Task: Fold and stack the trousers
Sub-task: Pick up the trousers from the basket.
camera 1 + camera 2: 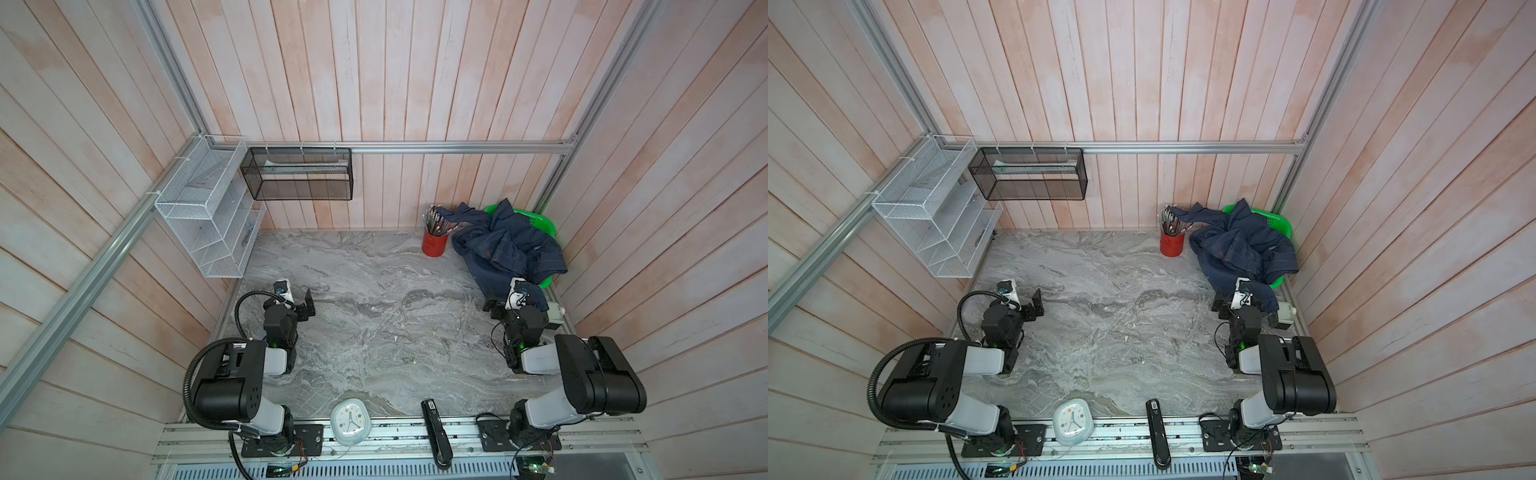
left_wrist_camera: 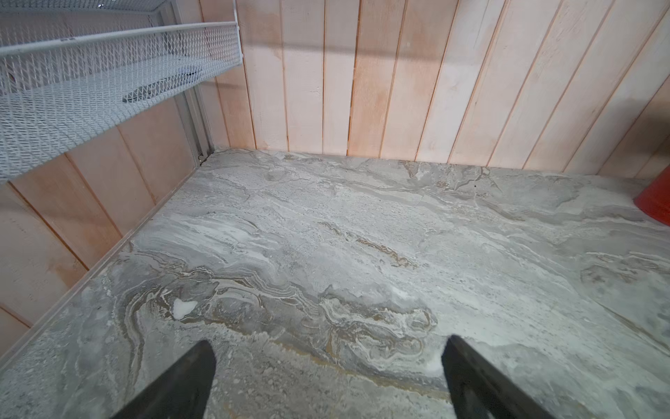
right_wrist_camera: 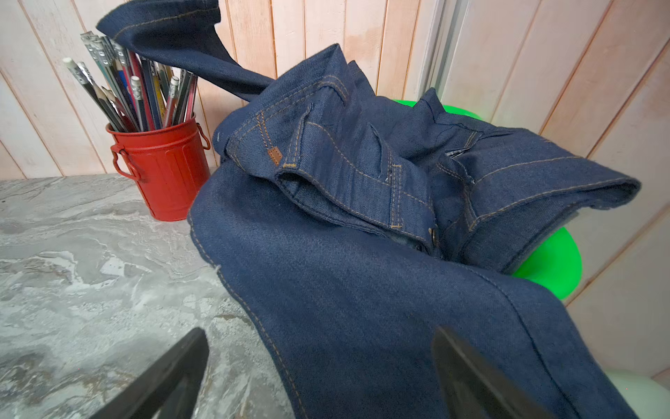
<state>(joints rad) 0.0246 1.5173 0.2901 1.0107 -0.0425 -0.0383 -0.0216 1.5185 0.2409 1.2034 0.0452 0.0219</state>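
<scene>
The trousers (image 1: 507, 245) (image 1: 1241, 245) are dark indigo jeans, crumpled in a heap at the back right corner. They spill out of a green basket (image 1: 538, 220) (image 3: 551, 261), and one leg (image 3: 362, 290) runs forward onto the marble table (image 1: 374, 316). My right gripper (image 1: 513, 296) (image 3: 321, 339) is open just above that leg's near end, with one finger over the marble and the other over the denim. My left gripper (image 1: 297, 296) (image 2: 328, 348) is open above bare marble at the left, with nothing between its fingers.
A red bucket of pencils (image 1: 434, 245) (image 3: 163, 170) stands just left of the jeans, under one trouser leg. A white mesh rack (image 1: 203, 216) and a black mesh basket (image 1: 297, 174) hang on the walls. A clock (image 1: 350, 420) and a stapler (image 1: 434, 432) lie at the front edge.
</scene>
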